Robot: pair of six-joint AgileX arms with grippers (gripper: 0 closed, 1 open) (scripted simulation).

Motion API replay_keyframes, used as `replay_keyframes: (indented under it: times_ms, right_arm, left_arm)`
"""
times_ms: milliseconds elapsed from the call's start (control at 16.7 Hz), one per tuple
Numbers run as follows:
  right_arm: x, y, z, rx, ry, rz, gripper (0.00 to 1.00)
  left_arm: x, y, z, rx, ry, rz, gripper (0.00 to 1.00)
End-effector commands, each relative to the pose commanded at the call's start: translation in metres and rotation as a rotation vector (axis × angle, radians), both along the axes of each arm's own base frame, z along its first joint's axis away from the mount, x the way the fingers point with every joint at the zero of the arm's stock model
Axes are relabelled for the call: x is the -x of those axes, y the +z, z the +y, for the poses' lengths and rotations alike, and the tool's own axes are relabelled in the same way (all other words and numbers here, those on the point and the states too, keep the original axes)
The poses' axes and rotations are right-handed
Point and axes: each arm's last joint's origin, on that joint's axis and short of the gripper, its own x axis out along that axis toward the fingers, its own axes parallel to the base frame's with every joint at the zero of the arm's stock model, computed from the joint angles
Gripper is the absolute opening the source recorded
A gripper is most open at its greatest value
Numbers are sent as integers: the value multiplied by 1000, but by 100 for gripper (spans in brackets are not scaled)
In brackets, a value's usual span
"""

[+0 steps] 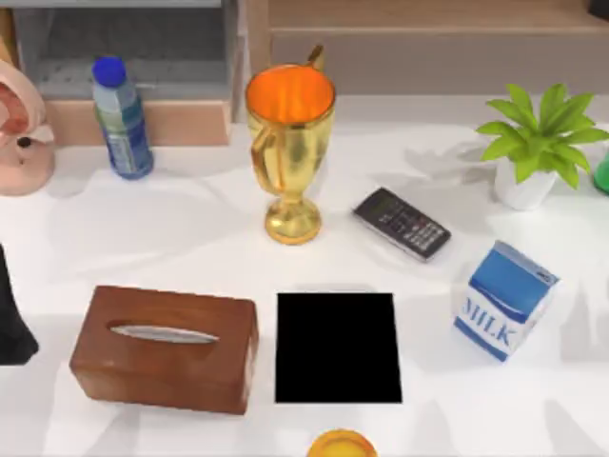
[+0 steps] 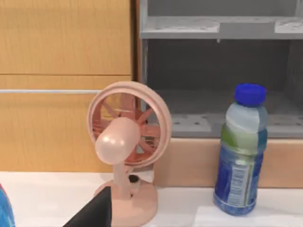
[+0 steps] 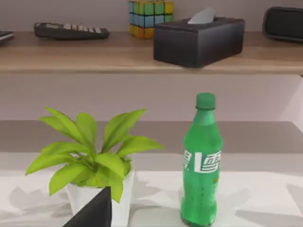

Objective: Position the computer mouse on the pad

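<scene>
Starting at the near edge of the surface (image 1: pixel 190 238), a round yellow object (image 1: pixel 341 445) pokes in, just in front of the pad (image 1: pixel 338 347). The pad lies flat at the middle, its black top bare, so the task looks not yet begun: nothing rests on it. Where the computer mouse lies I cannot tell, and it would have to be found, gripped and carried over before anything counts as done.

Just left of the pad sits the brown tissue box (image 1: pixel 164 347), and well apart on the right stands the blue milk carton (image 1: pixel 502 300). Farther back, the black keypad phone (image 1: pixel 402 223) lies tilted between the gold trophy cup (image 1: pixel 288 143) and the potted plant (image 1: pixel 538 143). It is no mouse and should be left alone. At the back left stand the blue-capped bottle (image 1: pixel 121 119) and the pink fan (image 1: pixel 14 129).

The left arm (image 1: pixel 14 319) waits at the left edge. A dark sliver of the left hand (image 2: pixel 92 213) faces the fan, and one of the right hand (image 3: pixel 94 210) faces the plant and a green bottle (image 3: pixel 202 161). Whether either hand is wide or narrow I cannot tell, though neither looks to be carrying anything.
</scene>
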Motion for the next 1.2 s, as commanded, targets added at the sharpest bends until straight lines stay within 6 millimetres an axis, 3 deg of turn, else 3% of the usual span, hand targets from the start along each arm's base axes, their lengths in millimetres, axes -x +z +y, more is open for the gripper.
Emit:
replay_keyframes:
  times_ms: [240,600,840,1200]
  right_arm:
    - [0,6,0,10,3,25,100]
    - [-17,54,-1,95,8,316,100]
    - [-64,75,-3,165,42,696,100]
    - [-151,66,-9,232,152,1231,100]
  left_arm:
    - [0,0,0,0,0,0,100]
    - [0,0,0,0,0,0,100]
    - [0,0,0,0,0,0,100]
    - [0,0,0,0,0,0,100]
